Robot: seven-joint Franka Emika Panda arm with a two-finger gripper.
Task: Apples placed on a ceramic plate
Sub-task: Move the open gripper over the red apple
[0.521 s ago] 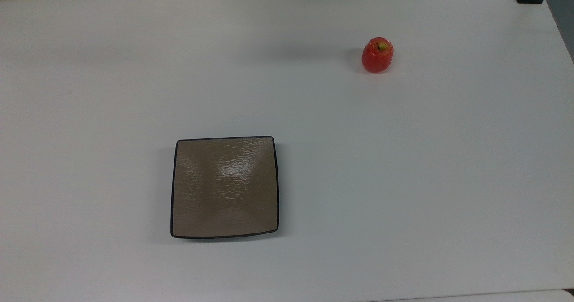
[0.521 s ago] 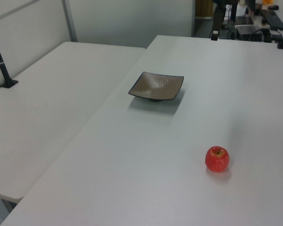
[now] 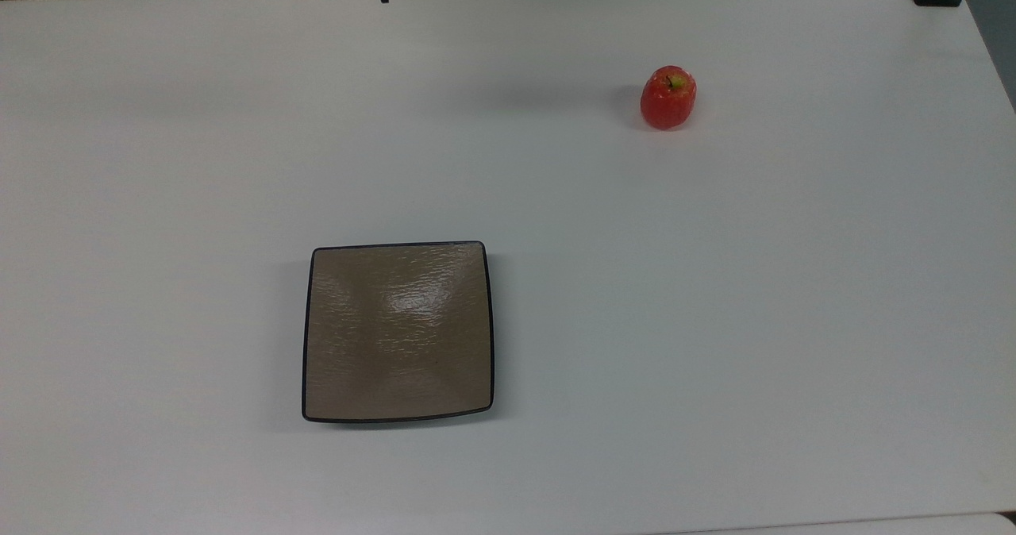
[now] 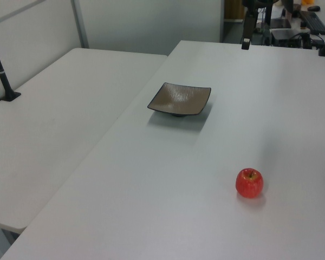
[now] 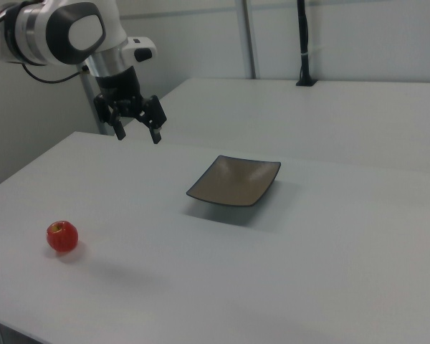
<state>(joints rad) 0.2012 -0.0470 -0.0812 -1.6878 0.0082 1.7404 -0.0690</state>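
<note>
Indoors, smooth white table (image 3: 714, 321): glossy red apple (image 3: 668, 97), well apart from rippled square brown plate (image 3: 398, 332); gripper (image 5: 137, 123) spread, grasping nothing.

plate (image 3: 397, 332): glossy glazed ceramic (finely rippled) | apple (image 3: 668, 97): glossy | table (image 3: 714, 321): matt, smooth

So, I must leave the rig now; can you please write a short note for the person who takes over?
Gripper: open, holding nothing, in the air above the table's far edge, apart from both things.
Apple: upright on the bare table, toward the top view's upper right.
Ceramic plate: nothing on it, toward the top view's lower left, well apart from the apple.
Done: nothing yet.
Left: grasp the apple, carry it over, set it on the plate.
</note>
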